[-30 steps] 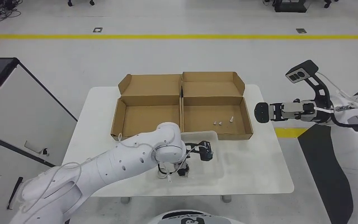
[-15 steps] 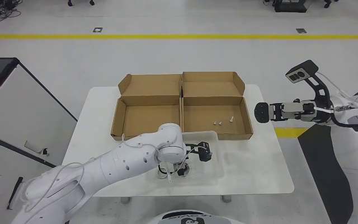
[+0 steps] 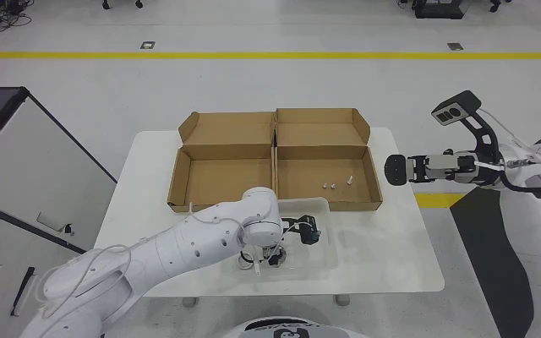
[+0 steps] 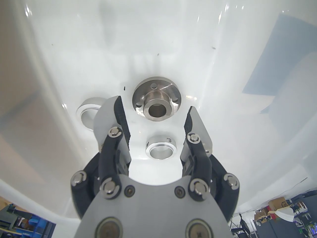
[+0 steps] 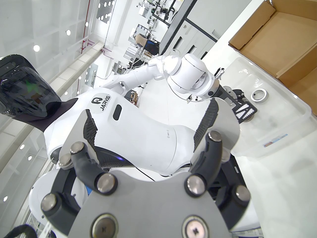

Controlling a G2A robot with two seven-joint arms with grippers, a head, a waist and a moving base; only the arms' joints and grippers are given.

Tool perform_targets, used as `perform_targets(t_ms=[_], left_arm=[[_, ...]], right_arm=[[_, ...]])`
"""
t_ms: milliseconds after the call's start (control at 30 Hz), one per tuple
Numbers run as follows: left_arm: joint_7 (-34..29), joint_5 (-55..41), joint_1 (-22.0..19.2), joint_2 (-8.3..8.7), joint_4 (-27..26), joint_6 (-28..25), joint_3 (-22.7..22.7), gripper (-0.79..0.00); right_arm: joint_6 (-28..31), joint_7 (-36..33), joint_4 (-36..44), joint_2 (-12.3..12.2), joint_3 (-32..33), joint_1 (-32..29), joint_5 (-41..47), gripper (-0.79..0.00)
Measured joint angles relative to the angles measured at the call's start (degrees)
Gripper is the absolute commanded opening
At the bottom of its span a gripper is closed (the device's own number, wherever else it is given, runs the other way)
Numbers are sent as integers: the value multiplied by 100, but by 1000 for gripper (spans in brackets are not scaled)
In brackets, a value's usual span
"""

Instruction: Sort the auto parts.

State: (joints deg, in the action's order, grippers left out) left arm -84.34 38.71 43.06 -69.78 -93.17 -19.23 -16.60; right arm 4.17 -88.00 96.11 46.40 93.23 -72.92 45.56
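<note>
My left gripper (image 4: 154,110) hangs open inside a clear plastic bin (image 3: 328,252), its fingers either side of and just above a flanged steel hub (image 4: 156,101). A small aluminium collar (image 4: 161,147) lies on the bin floor beneath the gripper. A wider metal ring (image 4: 86,110) lies beside it, partly hidden by one finger. From above, the left gripper (image 3: 276,253) is near the bin's middle. My right gripper (image 5: 151,122) is open and holds nothing. It hovers off the table's right edge (image 3: 394,169), facing the bin (image 5: 284,115), where the ring (image 5: 259,95) shows.
Two open cardboard boxes sit side by side behind the bin: the left box (image 3: 221,179) holds nothing, the right box (image 3: 296,182) holds three small white parts (image 3: 332,182). The white table (image 3: 389,253) has free room right of the bin.
The left wrist has shifted slightly left and toward the table's front over the bin. The right arm has not moved.
</note>
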Motion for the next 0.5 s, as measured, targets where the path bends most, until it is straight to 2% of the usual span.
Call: perform_targets(t_ms=[233,500], left_arm=[[-17,34,14,-34,20,-9,25,-360],[-22,77,39,-57,49,-21,31,-336]], right_arm=[[0,0,0,0,0,0,0,0],[0,0,0,0,0,0,0,0]])
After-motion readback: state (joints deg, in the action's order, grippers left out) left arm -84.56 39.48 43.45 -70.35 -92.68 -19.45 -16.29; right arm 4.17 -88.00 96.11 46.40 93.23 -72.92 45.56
